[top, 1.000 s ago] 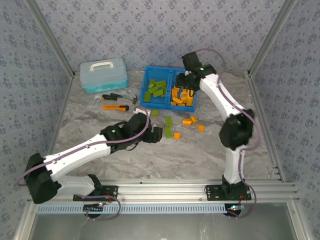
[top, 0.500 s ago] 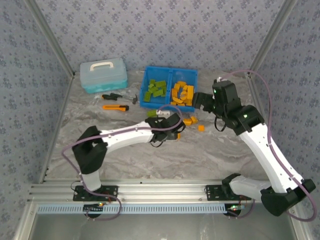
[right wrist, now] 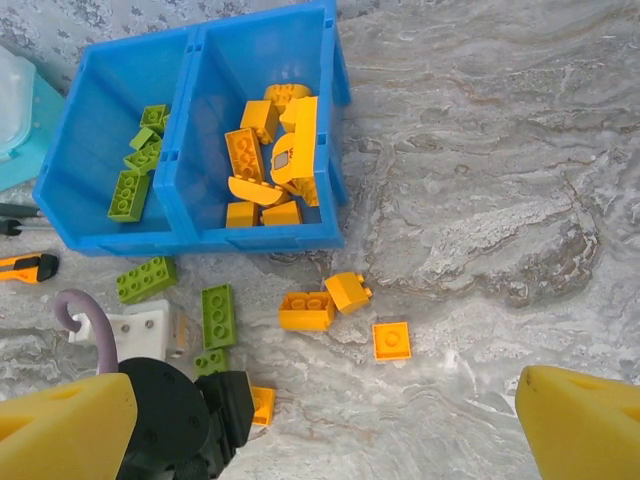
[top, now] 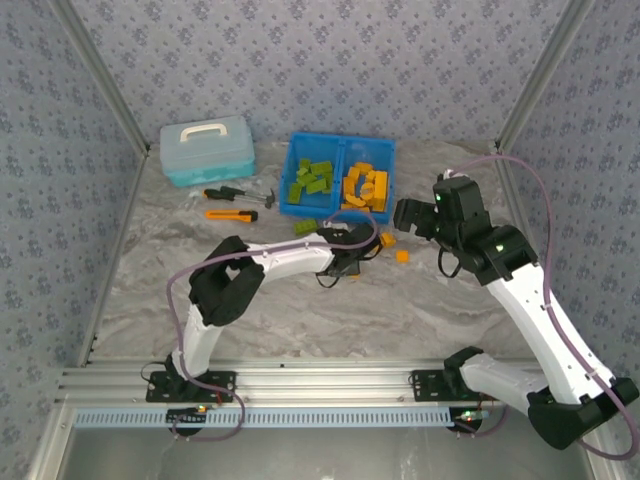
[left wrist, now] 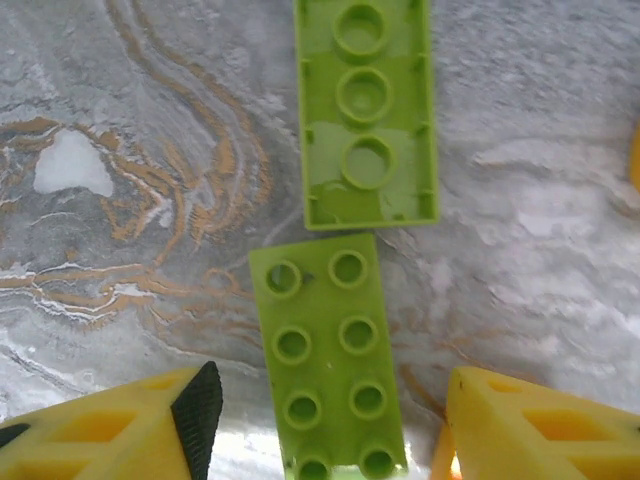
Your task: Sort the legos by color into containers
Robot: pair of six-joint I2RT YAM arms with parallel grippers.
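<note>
Between the left fingers [left wrist: 100,430]: a green brick [left wrist: 330,365] lies flat on the table [left wrist: 130,130], studs up. The fingers stand wide, one on each side of it, and neither touches it.
Just past that brick: a second green brick [left wrist: 367,110] lies underside up, its near end about touching the first.
Nearer the bin: a third green brick [right wrist: 146,278] sits on the table just in front of the left compartment.
Loose orange bricks [right wrist: 306,310]: four lie on the table in front of the right compartment. Two touch each other, a small square one lies a little apart, and one sits beside the left wrist.
Bin [right wrist: 260,238]: blue, with two compartments side by side. The left one holds sorted green bricks [right wrist: 130,190] and the right one holds sorted orange bricks [right wrist: 265,150].
Right fingers [right wrist: 60,430]: spread wide and holding nothing. They hover above the table off the bin's right front corner.
Case [top: 207,148]: light blue with a white handle, at the back of the table, left of the bin.
Knife [top: 230,214]: orange and black, on the table in front of the case, with another small hand tool [top: 235,193] just behind it.
</note>
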